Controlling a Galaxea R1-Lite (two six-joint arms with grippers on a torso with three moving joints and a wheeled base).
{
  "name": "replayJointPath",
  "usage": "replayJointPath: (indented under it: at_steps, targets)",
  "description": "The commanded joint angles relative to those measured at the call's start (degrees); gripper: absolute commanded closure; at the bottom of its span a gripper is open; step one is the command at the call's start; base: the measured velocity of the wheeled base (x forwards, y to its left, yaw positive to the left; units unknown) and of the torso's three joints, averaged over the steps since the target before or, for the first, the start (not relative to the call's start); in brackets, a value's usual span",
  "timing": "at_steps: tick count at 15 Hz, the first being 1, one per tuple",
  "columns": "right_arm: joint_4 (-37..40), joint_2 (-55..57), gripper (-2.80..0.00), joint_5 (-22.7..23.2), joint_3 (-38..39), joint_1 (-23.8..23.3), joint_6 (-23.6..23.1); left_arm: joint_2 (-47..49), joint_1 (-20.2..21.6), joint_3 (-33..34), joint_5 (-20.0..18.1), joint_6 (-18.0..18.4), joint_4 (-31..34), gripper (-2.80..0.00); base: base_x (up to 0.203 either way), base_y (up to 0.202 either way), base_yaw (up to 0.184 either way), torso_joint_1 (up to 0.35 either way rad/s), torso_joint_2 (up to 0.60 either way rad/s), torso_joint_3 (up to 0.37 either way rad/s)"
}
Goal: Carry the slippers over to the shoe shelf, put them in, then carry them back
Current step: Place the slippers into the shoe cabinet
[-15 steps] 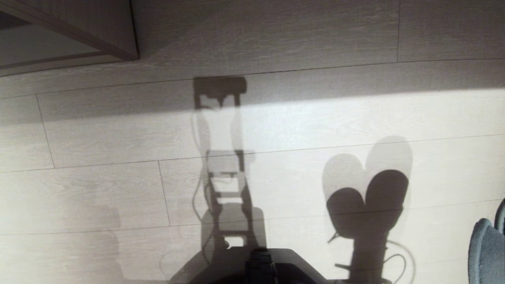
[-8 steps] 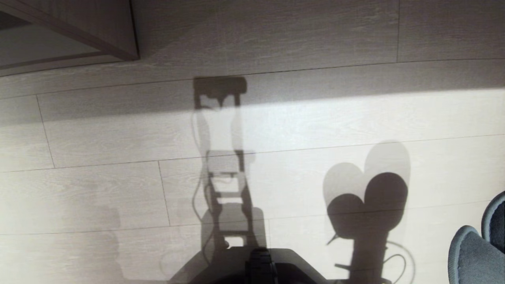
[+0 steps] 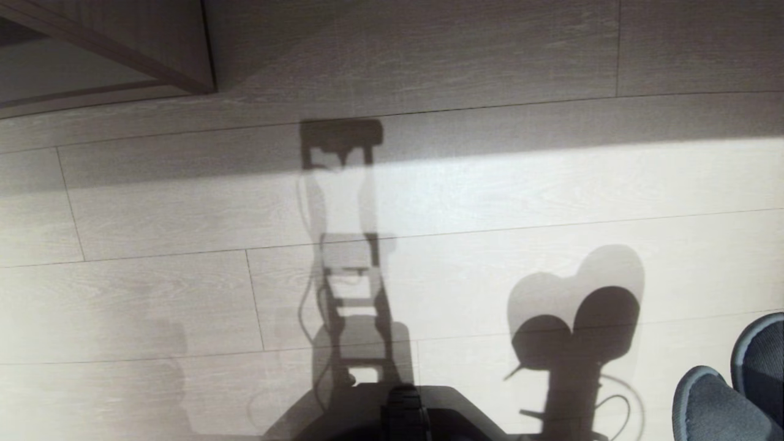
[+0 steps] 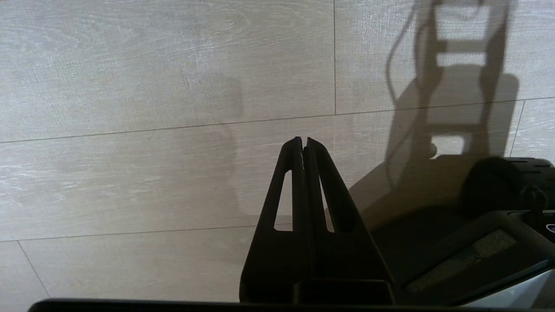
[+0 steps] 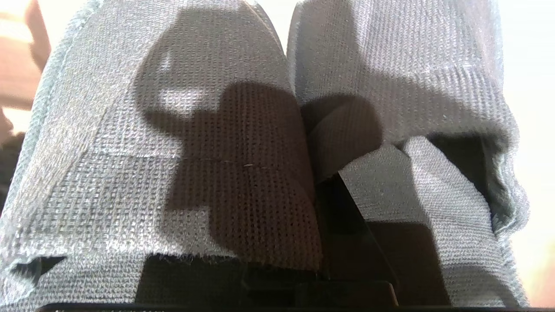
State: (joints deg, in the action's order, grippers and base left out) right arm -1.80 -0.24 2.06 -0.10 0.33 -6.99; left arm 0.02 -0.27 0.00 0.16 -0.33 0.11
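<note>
The right gripper point(image 5: 323, 186) is clenched on the slippers point(image 5: 277, 130), its dark fingers point(image 5: 347, 216) running up between the two shoes where their inner edges meet. In the right wrist view the pair fills the picture directly ahead of the fingers, one slipper to each side of them, pressed together along the middle. The arm itself is out of the head view; only the slippers' rounded ends point(image 3: 729, 392) show there, low at the robot's right, held above the floor point(image 3: 184, 294). Their heart-shaped shadow point(image 3: 576, 324) lies on the boards near them, toward the robot's middle.

The left gripper point(image 4: 303, 145) points out over bare floor with its two black fingers point(image 4: 292, 182) pressed together at the tips and nothing between them. Beside it, toward the robot's middle, sits the dark base point(image 4: 477, 242).

No brand, label or writing can be read on anything.

The slippers are soft grey-blue knit with a fine ribbed weave, a narrow bound edge round the opening, and a stitched seam across the upper. Patches of shadow fall over both.

A corner of the shelf point(image 3: 153, 55), wood-grain board, stands at the far left, well apart from both grippers.
</note>
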Motion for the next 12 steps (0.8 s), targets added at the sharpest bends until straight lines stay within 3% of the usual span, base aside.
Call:
replayJointPath:
  at_steps: [1, 12]
  targets:
    - [0.96, 0.16, 0.0, 0.05, 0.1, 0.02, 0.31, -0.02, 0.0, 0.09, 0.02, -0.02, 0.01, 0.0, 0.0, 0.0, 0.0, 0.0, 0.0, 0.0]
    - [2.41, 0.16, 0.0, 0.01, 0.1, 0.02, 0.97, -0.02, 0.0, 0.09, 0.02, -0.11, -0.02, 0.0, 0.0, 0.0, 0.0, 0.0, 0.0, 0.013]
